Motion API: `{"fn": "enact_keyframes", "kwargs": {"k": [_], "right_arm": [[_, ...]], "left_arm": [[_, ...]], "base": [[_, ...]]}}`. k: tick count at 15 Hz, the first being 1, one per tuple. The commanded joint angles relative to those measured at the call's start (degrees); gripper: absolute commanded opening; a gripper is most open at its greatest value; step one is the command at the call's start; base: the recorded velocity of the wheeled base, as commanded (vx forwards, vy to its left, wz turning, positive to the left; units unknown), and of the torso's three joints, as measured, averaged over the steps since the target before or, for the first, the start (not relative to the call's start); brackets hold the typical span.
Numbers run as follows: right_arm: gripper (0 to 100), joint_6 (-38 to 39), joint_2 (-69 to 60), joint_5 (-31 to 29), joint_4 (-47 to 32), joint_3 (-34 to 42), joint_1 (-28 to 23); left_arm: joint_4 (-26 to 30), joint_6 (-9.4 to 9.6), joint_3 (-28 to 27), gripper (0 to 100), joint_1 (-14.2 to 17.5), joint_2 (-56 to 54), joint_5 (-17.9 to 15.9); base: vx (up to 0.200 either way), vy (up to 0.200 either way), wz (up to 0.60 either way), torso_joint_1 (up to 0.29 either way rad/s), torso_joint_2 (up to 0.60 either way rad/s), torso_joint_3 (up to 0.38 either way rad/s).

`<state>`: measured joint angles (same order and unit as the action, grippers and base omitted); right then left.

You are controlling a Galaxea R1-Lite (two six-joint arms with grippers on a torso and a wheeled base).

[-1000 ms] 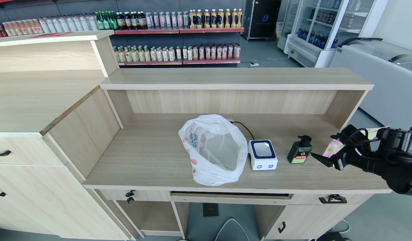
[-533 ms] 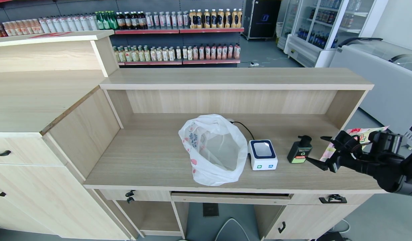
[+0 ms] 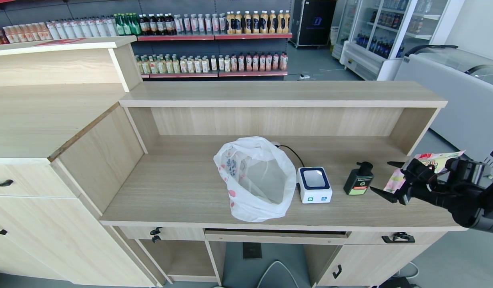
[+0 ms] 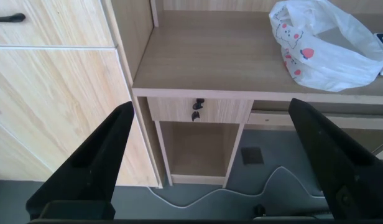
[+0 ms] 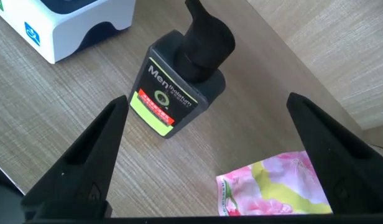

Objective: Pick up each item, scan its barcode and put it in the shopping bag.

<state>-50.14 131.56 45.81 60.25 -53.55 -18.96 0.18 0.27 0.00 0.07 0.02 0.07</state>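
Observation:
A black pump bottle with a green and red label stands on the wooden counter, right of the white barcode scanner. Left of the scanner, the white shopping bag lies with its mouth open. A pink flowery packet lies right of the bottle. My right gripper is open just right of the bottle, over the packet's near end. The right wrist view shows the bottle, the packet and the scanner past the gripper. My left gripper is open, high in front of the counter's left end.
A raised back shelf and side walls box in the counter. A black cable runs behind the scanner. Drawers and an open cubby sit under the counter edge. Store shelves with bottles and fridges stand beyond.
My right arm has shifted a little to the left and lower, uncovering more of the pink packet. Its open fingers stay beside the bottle. Nothing on the counter has moved.

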Motion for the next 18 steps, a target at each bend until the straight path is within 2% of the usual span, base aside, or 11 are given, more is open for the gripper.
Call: {"fn": "enact_keyframes", "kwargs": {"k": [1, 6, 13, 18], "right_arm": [[100, 0.04, 1.77, 1.03, -0.39, -1.73, 0.06], [100, 0.92, 5.37, 1.30, -0.74, -4.45, 2.08], [100, 2.42, 8.89, 1.39, -6.90, -12.80, 4.01], [100, 4.44, 10.91, 1.47, -6.98, -13.68, 6.21]], "left_arm": [[-0.01, 0.00, 0.00, 100, 0.01, -0.02, 0.01], [-0.01, 0.00, 0.00, 100, 0.01, -0.02, 0.01], [-0.01, 0.00, 0.00, 100, 0.01, -0.02, 0.01], [-0.01, 0.00, 0.00, 100, 0.01, -0.02, 0.01]], "base": [[0.000, 0.000, 0.00, 0.000, 0.00, 0.000], [0.000, 0.000, 0.00, 0.000, 0.00, 0.000], [0.000, 0.000, 0.00, 0.000, 0.00, 0.000], [0.000, 0.000, 0.00, 0.000, 0.00, 0.000]]}}
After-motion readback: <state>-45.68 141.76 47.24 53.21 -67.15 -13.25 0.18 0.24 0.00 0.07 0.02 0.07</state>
